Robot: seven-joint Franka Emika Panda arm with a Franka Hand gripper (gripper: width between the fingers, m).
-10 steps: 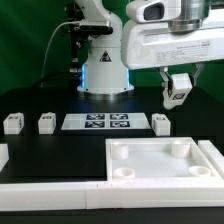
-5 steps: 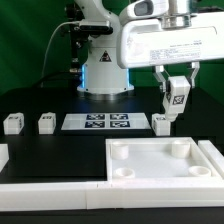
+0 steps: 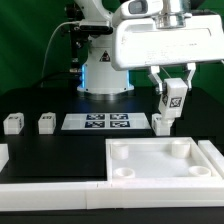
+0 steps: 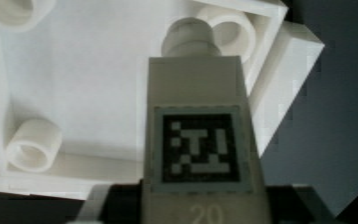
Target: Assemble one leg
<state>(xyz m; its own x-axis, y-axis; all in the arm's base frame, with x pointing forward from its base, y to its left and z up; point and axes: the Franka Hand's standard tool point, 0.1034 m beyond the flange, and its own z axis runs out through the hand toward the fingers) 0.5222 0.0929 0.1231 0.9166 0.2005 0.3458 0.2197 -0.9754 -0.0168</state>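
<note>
My gripper [image 3: 173, 92] is shut on a leg [image 3: 174, 97], a small white block with a black-and-white tag, and holds it in the air at the exterior view's right, above the table behind the tray's far right corner. In the wrist view the leg [image 4: 199, 115] fills the middle, its peg end pointing at the tray's corner socket [image 4: 229, 32]. The large white tray [image 3: 163, 159] lies at the front right with round sockets in its corners. Three more legs stand on the table: two at the left [image 3: 13, 123] [image 3: 45, 123] and one [image 3: 161, 124] right below the held leg.
The marker board [image 3: 97, 122] lies flat between the loose legs. The robot base [image 3: 103, 70] stands behind it. A white rail [image 3: 50, 194] runs along the table's front edge.
My gripper has moved with the held leg toward the exterior view's left and slightly down. The loose legs and the tray have not moved.
</note>
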